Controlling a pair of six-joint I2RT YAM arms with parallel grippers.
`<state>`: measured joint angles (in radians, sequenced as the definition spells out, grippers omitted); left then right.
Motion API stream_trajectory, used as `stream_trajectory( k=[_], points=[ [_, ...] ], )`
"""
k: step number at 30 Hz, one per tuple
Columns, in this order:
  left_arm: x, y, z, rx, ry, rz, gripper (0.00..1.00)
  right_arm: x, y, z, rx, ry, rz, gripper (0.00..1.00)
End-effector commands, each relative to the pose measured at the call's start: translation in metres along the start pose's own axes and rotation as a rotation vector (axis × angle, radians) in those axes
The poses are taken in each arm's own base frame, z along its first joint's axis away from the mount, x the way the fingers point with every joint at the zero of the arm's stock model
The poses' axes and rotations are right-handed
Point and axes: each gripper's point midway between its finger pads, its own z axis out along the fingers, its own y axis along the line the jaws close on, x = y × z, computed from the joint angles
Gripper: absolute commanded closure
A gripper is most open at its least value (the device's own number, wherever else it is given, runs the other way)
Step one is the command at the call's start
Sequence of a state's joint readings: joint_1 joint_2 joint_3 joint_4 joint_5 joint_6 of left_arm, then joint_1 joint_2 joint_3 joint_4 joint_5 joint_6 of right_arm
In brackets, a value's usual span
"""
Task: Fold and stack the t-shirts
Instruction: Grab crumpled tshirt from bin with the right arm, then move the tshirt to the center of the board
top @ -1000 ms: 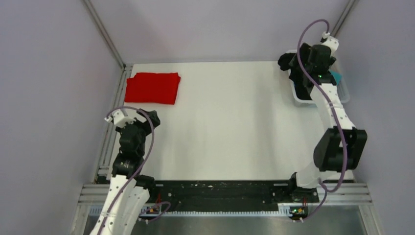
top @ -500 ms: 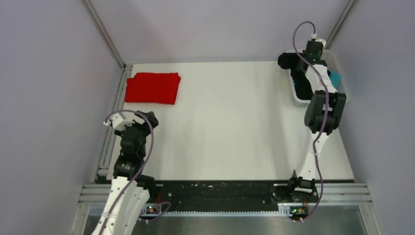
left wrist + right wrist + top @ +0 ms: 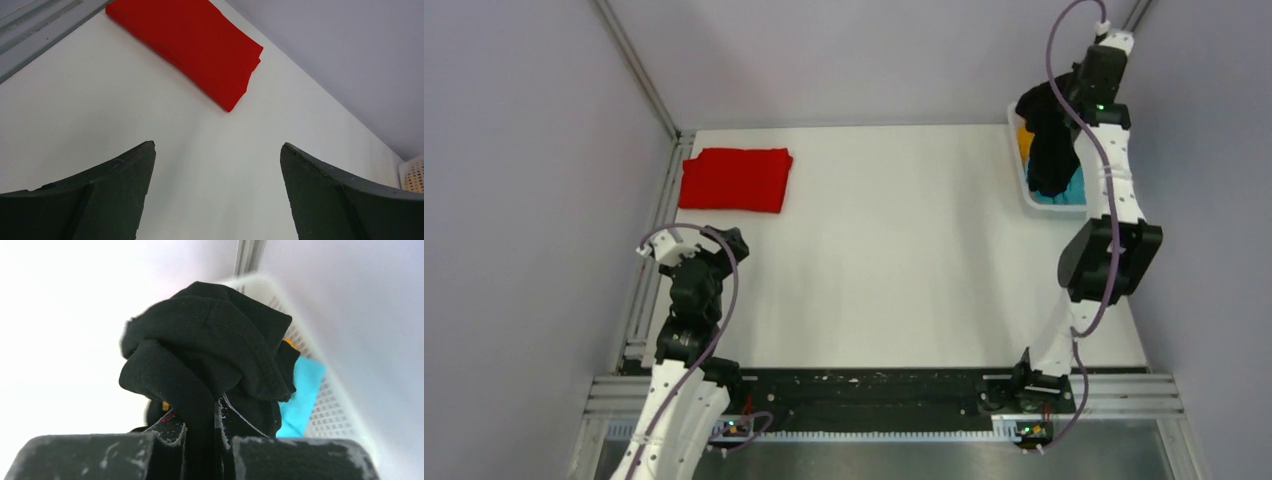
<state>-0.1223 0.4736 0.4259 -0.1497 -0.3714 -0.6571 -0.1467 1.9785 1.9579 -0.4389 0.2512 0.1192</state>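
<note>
The right gripper (image 3: 202, 426) is clamped on a bunched fold of the black t-shirt (image 3: 210, 340), which hangs from it above the white basket (image 3: 1021, 190) at the far right corner of the table (image 3: 894, 260). The lower part of the shirt reaches down into the basket, where a cyan garment (image 3: 301, 390) and an orange garment (image 3: 1024, 138) lie; whether it touches them cannot be told. The red t-shirt (image 3: 736, 180) lies folded flat at the far left corner, well apart from the basket. The left gripper (image 3: 216, 150) hovers over the near left part of the table, jaws spread wide with nothing between them. The step in hand appears to be drawing the black shirt out of the basket for folding. To do it well, raise the shirt until its lowest edge clears the basket rim before moving sideways, so the cloth neither drags the basket nor pulls out the other garments. The grip is on a crumpled wad, not an edge, so the shirt will likely land in a heap. Set it mid-table, within reach of both arms, and use the free left gripper to spread it flat.
</note>
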Motion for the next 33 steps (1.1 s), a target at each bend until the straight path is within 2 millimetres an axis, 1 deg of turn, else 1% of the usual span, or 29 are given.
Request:
stream_trajectory(
  k=[1,3,5,6,9,10,11,13,14,16,19,21,23,25,27,28,29,30,32,33],
  points=[
    [-0.010,-0.012,-0.002,0.046,-0.026,-0.023,0.01,-0.166,-0.015,-0.147,-0.067,-0.487,0.077,1.00],
    [-0.010,-0.012,-0.002,0.045,-0.021,-0.021,0.01,-0.183,-0.016,-0.172,-0.092,-0.547,0.071,1.00],
    [-0.010,-0.011,-0.003,0.042,-0.018,-0.018,0.01,-0.193,-0.021,-0.186,-0.078,-0.581,0.060,1.00],
    [-0.010,-0.010,-0.003,0.040,-0.018,-0.017,0.01,-0.196,-0.025,-0.188,-0.060,-0.588,0.051,1.00],
    [-0.012,-0.010,-0.004,0.040,-0.025,-0.016,0.01,-0.196,-0.034,-0.184,-0.002,-0.583,0.051,1.00],
    [-0.013,-0.010,-0.005,0.037,-0.027,-0.015,0.01,-0.195,-0.035,-0.182,0.005,-0.578,0.052,1.00],
    [-0.014,-0.010,-0.005,0.038,-0.030,-0.015,0.01,-0.195,-0.032,-0.182,-0.011,-0.572,0.044,1.00],
    [-0.015,-0.011,-0.006,0.043,-0.032,-0.011,0.01,-0.195,-0.012,-0.189,-0.130,-0.557,0.037,1.00],
    [-0.014,-0.012,-0.006,0.050,-0.028,-0.011,0.01,-0.194,0.003,-0.197,-0.215,-0.549,0.031,1.00],
    [-0.014,-0.017,-0.007,0.076,-0.021,-0.008,0.01,-0.193,0.033,-0.222,-0.384,-0.545,0.018,1.00],
    [-0.013,-0.026,-0.010,0.120,-0.005,-0.009,0.01,-0.184,0.082,-0.267,-0.592,-0.551,-0.022,1.00],
    [-0.012,-0.031,-0.012,0.148,0.006,-0.022,0.01,-0.169,0.117,-0.298,-0.725,-0.542,-0.055,1.00],
    [-0.010,-0.029,-0.013,0.136,0.012,-0.052,0.01,-0.148,0.148,-0.328,-0.863,-0.515,-0.087,1.00],
    [-0.007,-0.030,-0.013,0.142,0.024,-0.072,0.01,-0.119,0.179,-0.356,-1.004,-0.472,-0.128,1.00],
    [-0.003,-0.038,-0.016,0.188,0.046,-0.081,0.01,-0.082,0.207,-0.377,-1.111,-0.412,-0.211,1.00],
    [-0.001,-0.043,-0.018,0.216,0.061,-0.091,0.01,-0.060,0.219,-0.383,-1.139,-0.380,-0.263,1.00],
    [0.000,-0.050,-0.021,0.254,0.075,-0.081,0.01,-0.040,0.229,-0.385,-1.138,-0.351,-0.310,1.00],
    [0.002,-0.061,-0.026,0.327,0.096,-0.042,0.01,-0.019,0.237,-0.384,-1.124,-0.321,-0.352,1.00],
    [0.007,-0.077,-0.036,0.412,0.161,-0.012,0.01,0.018,0.247,-0.373,-1.034,-0.278,-0.425,1.00],
    [0.010,-0.079,-0.038,0.413,0.189,-0.016,0.01,0.037,0.251,-0.366,-0.995,-0.251,-0.455,1.00]
  ],
)
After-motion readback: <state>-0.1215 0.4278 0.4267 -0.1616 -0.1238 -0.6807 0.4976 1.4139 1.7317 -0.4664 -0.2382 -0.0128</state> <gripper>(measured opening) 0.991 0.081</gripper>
